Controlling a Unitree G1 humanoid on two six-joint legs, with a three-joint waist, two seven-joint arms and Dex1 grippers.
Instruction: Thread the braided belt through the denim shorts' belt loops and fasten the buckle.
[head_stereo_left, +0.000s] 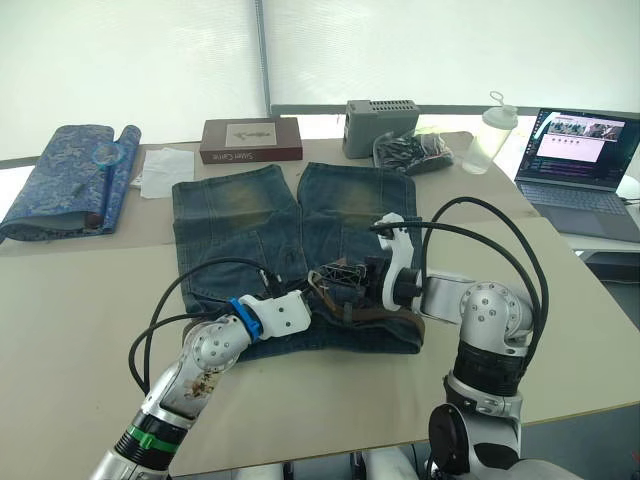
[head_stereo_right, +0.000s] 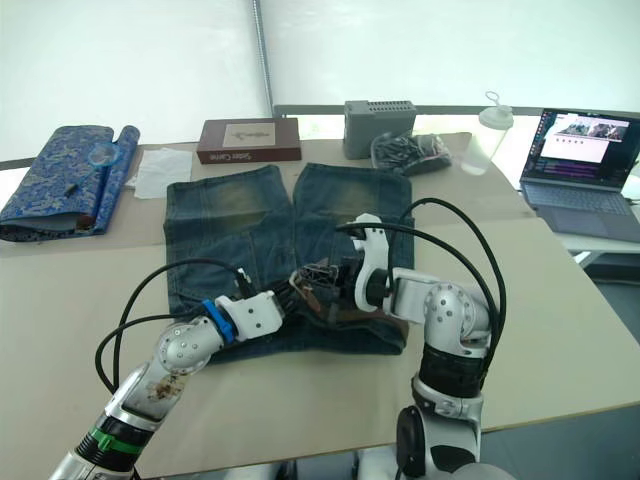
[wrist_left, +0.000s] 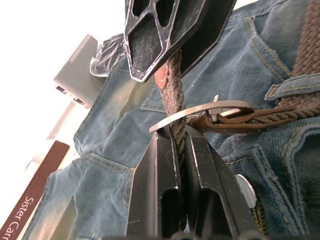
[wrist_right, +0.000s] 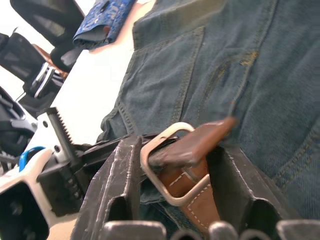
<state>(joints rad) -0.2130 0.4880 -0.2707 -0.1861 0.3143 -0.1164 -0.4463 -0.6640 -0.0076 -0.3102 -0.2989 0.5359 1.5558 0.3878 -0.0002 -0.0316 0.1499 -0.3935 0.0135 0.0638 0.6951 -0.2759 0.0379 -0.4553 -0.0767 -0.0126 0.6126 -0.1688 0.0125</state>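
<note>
- Fabric roll (head_stereo_left: 62, 178), blue patterned, lies at the far left of the table (head_stereo_left: 80, 330); a white paper (head_stereo_left: 166, 170) sits just to its right.
- Brown box (head_stereo_left: 250, 140) stands at the table's far edge, behind the shorts' legs.
- Denim shorts (head_stereo_left: 235, 235) lie flat mid-table, legs pointing away from the robot, waistband nearest it; faded tan patch on each leg.
- Left gripper (wrist_left: 181, 145): fingers narrow, clamped on the braided belt (wrist_left: 172, 95) just at the buckle. In the head views it sits over the waistband, left of centre.
- Buckle (wrist_left: 200, 112), silver frame, lies tilted across the strap directly above the left fingertips in the left wrist view; the belt's brown end tab is attached to it, and more braided strap runs off along the waistband.
- One belt loop (wrist_left: 295, 85) crosses the strap on the waistband, with the belt passing under it.
- Right gripper (wrist_right: 175, 165): the buckle frame and its leather tab sit between the two fingers; whether the fingers press on it, I cannot tell. In the head views it faces the left gripper, touching distance, over the waistband centre.
- Grey box (head_stereo_left: 380, 125), a dark bagged bundle (head_stereo_left: 412, 150) and a clear bottle (head_stereo_left: 490, 135) stand behind the shorts to the right.
- Laptop (head_stereo_left: 580, 170), open, at the far right.
</note>
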